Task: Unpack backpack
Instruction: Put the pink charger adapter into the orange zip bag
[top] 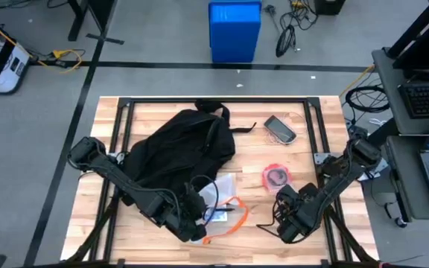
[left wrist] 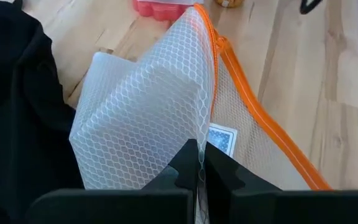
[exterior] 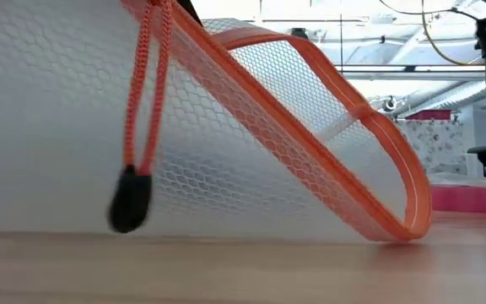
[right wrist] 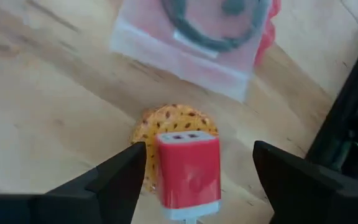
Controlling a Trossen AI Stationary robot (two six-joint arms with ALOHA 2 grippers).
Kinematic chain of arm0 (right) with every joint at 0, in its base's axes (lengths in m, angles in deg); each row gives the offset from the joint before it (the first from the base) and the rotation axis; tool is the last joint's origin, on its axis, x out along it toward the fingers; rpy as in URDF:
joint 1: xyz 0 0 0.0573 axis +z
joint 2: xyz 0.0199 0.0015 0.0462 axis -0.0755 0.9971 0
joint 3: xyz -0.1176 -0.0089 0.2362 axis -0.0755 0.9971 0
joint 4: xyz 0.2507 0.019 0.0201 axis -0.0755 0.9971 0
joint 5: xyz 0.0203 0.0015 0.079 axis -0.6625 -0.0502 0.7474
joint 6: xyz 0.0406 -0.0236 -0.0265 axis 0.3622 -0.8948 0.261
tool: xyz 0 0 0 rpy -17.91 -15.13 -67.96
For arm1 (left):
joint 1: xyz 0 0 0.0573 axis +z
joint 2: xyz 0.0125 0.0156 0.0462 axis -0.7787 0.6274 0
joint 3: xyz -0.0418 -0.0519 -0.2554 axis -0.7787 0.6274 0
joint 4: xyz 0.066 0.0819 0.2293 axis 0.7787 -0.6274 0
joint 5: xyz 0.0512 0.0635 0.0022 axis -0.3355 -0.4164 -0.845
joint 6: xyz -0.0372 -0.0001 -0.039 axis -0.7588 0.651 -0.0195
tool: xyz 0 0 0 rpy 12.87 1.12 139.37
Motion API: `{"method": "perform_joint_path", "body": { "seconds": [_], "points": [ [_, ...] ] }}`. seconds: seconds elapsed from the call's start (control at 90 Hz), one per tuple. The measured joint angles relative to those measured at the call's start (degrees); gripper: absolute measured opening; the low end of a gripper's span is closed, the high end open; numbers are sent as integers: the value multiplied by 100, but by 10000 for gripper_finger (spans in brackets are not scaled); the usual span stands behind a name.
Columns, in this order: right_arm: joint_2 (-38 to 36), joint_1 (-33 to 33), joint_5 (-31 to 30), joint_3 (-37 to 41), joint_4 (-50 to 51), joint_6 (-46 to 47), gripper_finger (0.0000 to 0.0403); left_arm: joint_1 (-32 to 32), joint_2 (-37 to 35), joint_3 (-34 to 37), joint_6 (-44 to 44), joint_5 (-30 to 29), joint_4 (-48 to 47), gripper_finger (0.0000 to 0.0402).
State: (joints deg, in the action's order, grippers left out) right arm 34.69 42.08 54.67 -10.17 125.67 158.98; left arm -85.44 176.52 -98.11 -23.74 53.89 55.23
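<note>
Pinching the mesh zip pouch point(left wrist: 148, 118) in closed jaws, the left gripper point(top: 197, 225) sits just beside the backpack point(top: 173, 149), while the right gripper point(right wrist: 194, 171) hovers open-jawed over a red charger point(right wrist: 188, 169).

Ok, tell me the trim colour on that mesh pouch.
Orange, on the mesh pouch; clearest in the low view.

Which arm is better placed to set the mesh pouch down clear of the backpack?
Left. The left gripper is shut on the mesh pouch beside the backpack; the right gripper is open over a red charger.
</note>
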Motion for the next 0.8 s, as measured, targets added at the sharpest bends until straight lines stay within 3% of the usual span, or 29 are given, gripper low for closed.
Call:
{"method": "perform_joint_path", "body": {
  "seconds": [0.233, 0.567, 0.8],
  "points": [
    [0, 101, -139, 23, -153, 86, 236, 0, 0, 0, 3, 5, -4, 0],
    [-2, 109, -169, 19, -212, -73, 115, 0, 0, 0, 6, 7, -6, 0],
    [-4, 133, -178, 18, -219, -211, 112, 0, -1, 0, 53, 7, -29, 0]
  ]
}}
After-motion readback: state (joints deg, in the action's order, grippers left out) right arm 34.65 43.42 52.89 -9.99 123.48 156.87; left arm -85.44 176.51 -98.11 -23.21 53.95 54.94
